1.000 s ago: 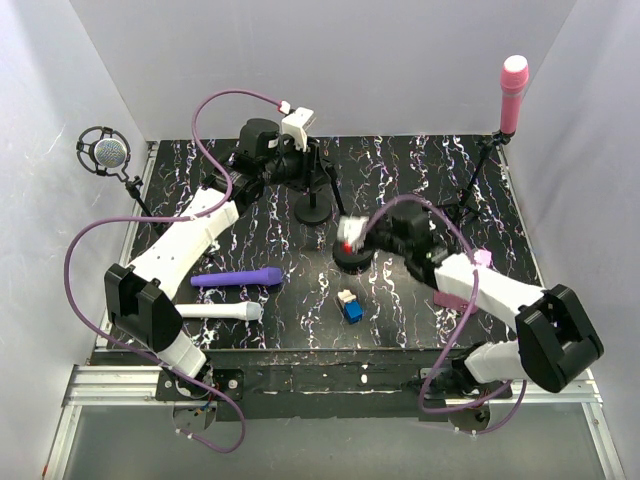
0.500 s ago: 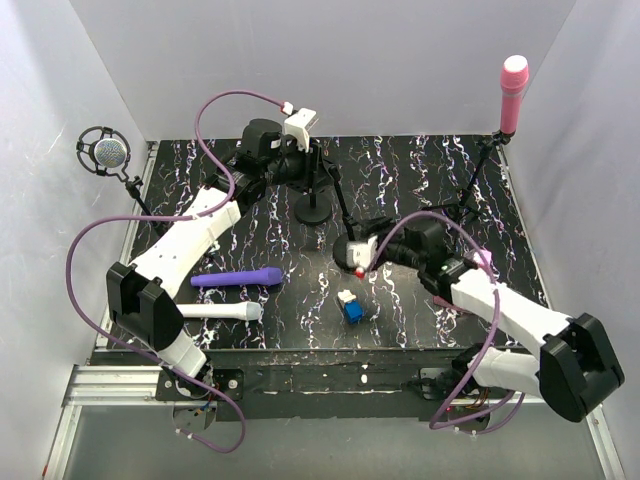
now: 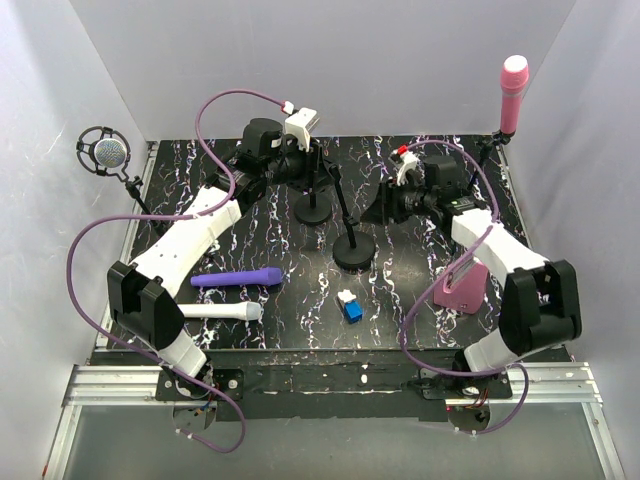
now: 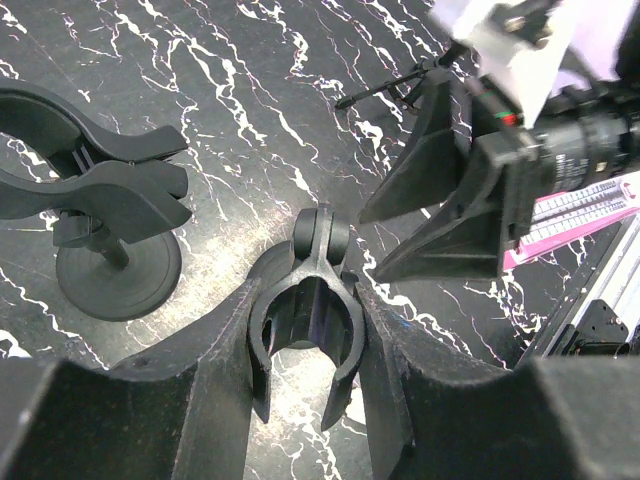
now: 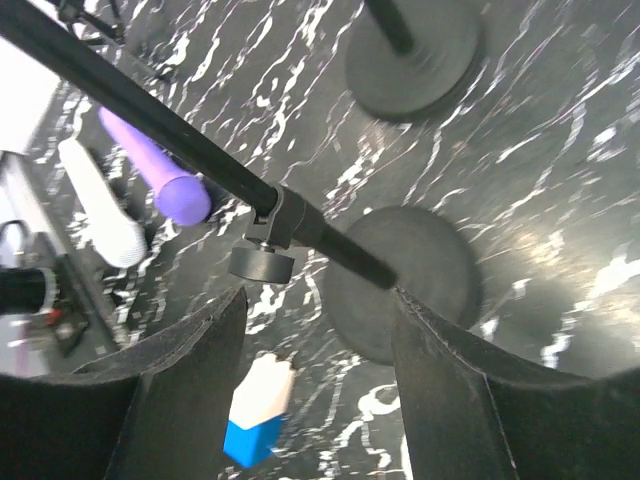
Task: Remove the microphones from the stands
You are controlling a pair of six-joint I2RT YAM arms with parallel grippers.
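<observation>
The left gripper (image 4: 308, 340) is clamped on the clip (image 4: 320, 235) of a microphone stand: its two fingers (image 4: 215, 340) press the sides of the black C-shaped clip, and nothing sits in the clip. From that clip a thin black pole (image 5: 150, 125) leans down to a round base (image 3: 354, 250) near the middle of the table (image 3: 420, 320). The right gripper (image 5: 318, 300) hangs just to the right of this pole with its jaws apart, gripping nothing; the pole's joint knob (image 5: 262, 262) and the base show below the gap.

A second stand (image 3: 313, 210) stands just behind the first, toward the back edge, with its own clip (image 4: 100, 190) also bare.

Two microphones lie flat on the table, well apart from both stands. The purple microphone (image 3: 238, 278) is on the left half, and the white microphone (image 3: 220, 311) lies just in front of it, close to the front edge — both beside the left arm. I cannot tell which of them came from which clip.

A small blue and white block (image 3: 350, 306) sits near the middle of the front edge. A pink box (image 3: 462, 288) rests by the right edge, beside the right arm. At the back right corner a pink microphone (image 3: 513, 90) stands upright on a tall stand, and at the back left corner a grey mesh microphone (image 3: 105, 152) hangs in a ring mount.
</observation>
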